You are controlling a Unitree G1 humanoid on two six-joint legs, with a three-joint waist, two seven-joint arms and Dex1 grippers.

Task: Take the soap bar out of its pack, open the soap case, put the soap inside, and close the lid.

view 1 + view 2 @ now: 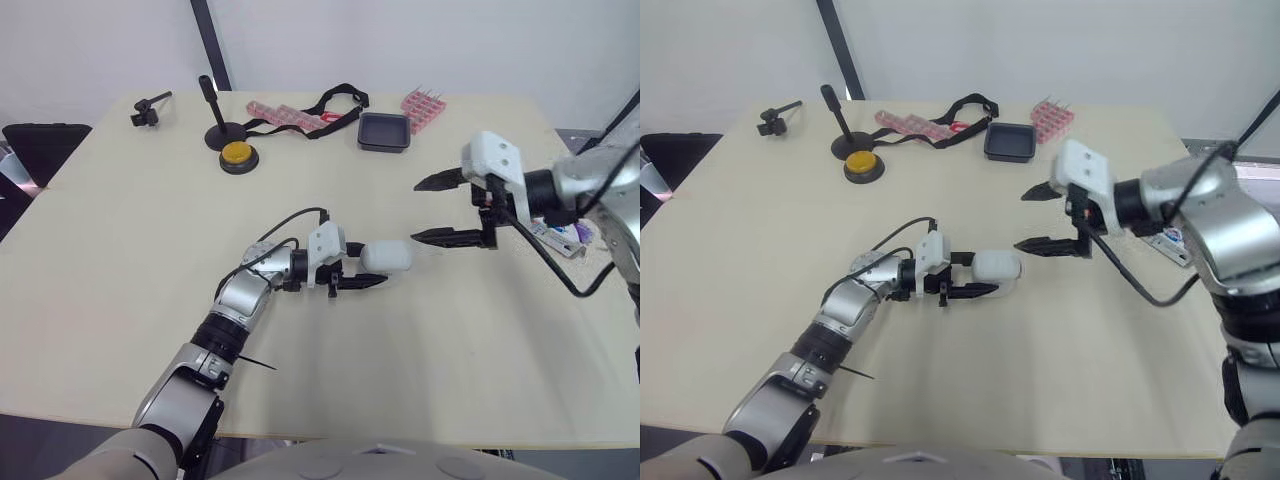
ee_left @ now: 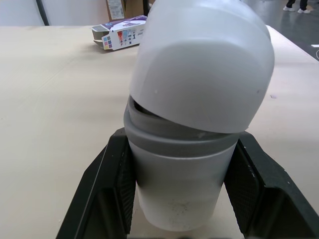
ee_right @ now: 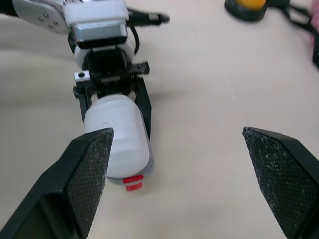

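My left gripper (image 1: 378,267) is shut on the white soap case (image 1: 387,256), which lies on its side near the table's middle. In the left wrist view the case (image 2: 199,99) sits between both fingers (image 2: 102,194), its lid slightly ajar over a grey rim. My right gripper (image 1: 420,210) hangs open just right of the case, one finger above it and one level with it, not touching. The right wrist view shows the case (image 3: 119,139) with a red latch (image 3: 132,183) at its end. The purple and white soap pack (image 1: 562,236) lies on the table behind my right arm.
Along the far edge stand a yellow button on a black base (image 1: 238,156), a black stand (image 1: 212,110), a black tray (image 1: 384,131), pink packs (image 1: 423,108) and a black strap (image 1: 335,105). A small black clip (image 1: 148,110) lies at the far left.
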